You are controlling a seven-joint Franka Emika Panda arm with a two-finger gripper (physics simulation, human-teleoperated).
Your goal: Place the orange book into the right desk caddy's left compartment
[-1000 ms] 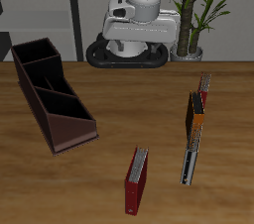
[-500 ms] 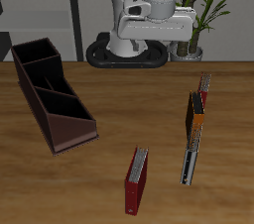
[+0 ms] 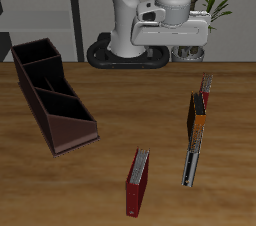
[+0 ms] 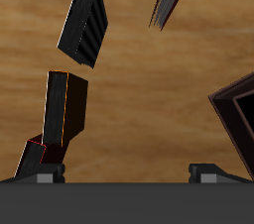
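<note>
Tool (image 4: 124, 173) raised high above the wooden worktop (image 3: 120, 110), fingers apart, holding nothing. Orange book (image 3: 197, 115) standing on edge near the thin red-spined book (image 3: 205, 88), well apart from the right desk caddy (image 3: 52, 95). Best approach, judging from this: descend straight over the orange spine, fingers straddling the thin cover, avoiding the neighbouring books.

A dark red hardback (image 3: 137, 181) lies near the table's (image 3: 100, 180) front edge, a potted plant (image 3: 200, 10) stands behind.
</note>
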